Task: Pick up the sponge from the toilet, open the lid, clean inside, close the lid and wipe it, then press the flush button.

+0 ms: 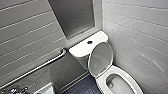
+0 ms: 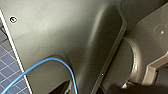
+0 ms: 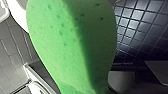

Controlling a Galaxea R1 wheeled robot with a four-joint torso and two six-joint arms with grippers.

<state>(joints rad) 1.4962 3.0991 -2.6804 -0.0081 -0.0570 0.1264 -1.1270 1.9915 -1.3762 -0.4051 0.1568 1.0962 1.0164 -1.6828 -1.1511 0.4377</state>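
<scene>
A: While the sponge sits large and close in the right wrist view, over the dark tiled floor and resting on nothing I can see, I judge it carried on the right arm; how far the right gripper is closed on it, cannot tell.

B: Noted; left gripper likewise, cannot tell; the left wrist view gives robot casing and a blue cable.

A: Handling, by judgement: bright green, pitted with pores; soft, light, gives under a squeeze; grippy dry, slicker once wet; not fragile; it wants a modest squeeze, since a hard one would fold it. Best taken across its narrower part, leaving a broad rounded face free for wiping.

B: Containers?

A: The lid stands raised, leaning back toward the tank top; the bowl lies open below it; pale inside, a darker patch low down that may be water; nothing lying in it that I can make out. Tank shut under its flat top; the flush button dark, mid-top; contents hidden.
</scene>
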